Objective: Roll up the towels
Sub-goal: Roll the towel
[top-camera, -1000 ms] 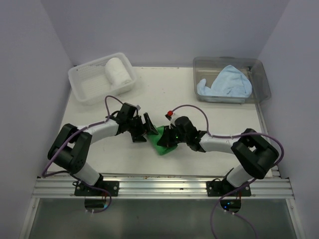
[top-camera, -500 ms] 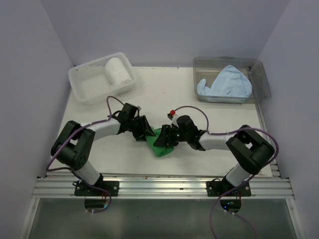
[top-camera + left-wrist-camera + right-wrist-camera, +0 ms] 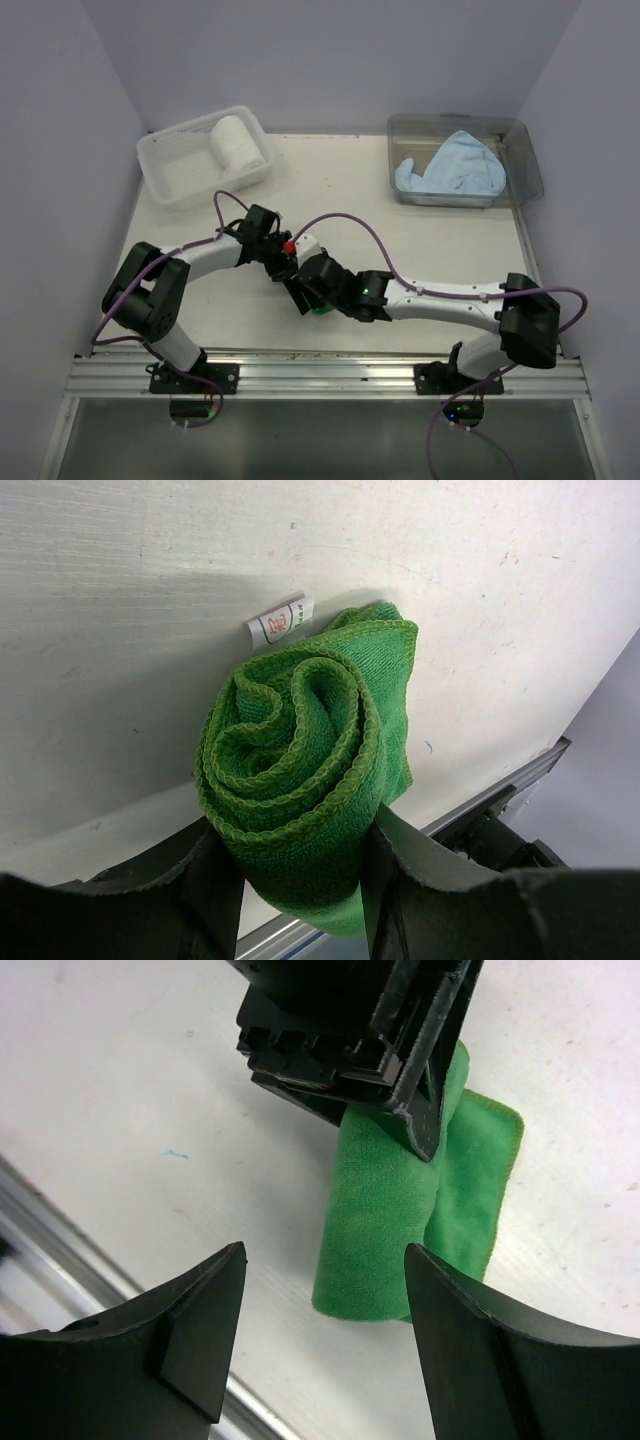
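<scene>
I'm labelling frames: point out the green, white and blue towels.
green towel (image 3: 300,770), left wrist view, spiral end of roll
white towel (image 3: 236,143), top external view, middle of roll
blue towel (image 3: 452,168), top external view, middle of cloth

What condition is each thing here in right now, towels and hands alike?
green towel: rolled up, gripped by left hand.
white towel: rolled, lying in basket.
blue towel: unrolled, crumpled in tub.
left hand: shut on green towel.
right hand: open, empty.
</scene>
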You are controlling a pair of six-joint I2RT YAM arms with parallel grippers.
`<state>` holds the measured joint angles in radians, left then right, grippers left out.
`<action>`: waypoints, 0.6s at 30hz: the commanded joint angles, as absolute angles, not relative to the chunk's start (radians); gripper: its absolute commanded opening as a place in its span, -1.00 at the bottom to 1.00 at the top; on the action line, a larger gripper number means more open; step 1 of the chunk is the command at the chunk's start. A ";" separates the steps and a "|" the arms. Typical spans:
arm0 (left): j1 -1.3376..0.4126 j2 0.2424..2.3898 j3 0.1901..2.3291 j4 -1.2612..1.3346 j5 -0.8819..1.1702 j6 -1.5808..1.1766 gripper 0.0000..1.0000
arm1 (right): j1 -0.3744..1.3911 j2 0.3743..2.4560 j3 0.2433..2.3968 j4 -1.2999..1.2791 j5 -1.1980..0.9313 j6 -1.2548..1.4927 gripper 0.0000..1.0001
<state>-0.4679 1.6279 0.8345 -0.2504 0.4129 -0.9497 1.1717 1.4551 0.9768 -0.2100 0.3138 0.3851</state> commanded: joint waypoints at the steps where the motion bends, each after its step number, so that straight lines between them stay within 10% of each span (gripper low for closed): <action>1: -0.471 1.624 0.876 -0.281 0.388 -0.928 -0.08 | 1.218 1.541 1.043 -0.319 0.549 0.255 0.35; 12: -0.471 1.624 0.874 -0.293 0.379 -0.937 -0.08 | 1.312 1.758 1.129 -0.314 0.699 0.193 0.26; 18: -0.471 1.623 0.876 -0.293 0.380 -0.933 0.06 | 1.302 1.816 1.134 -0.324 0.735 0.255 -0.54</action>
<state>-0.4679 1.6279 0.8452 -0.2790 0.3912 -0.9485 1.3132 1.8004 1.1030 -0.3077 0.6903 0.2138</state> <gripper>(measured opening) 0.513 0.301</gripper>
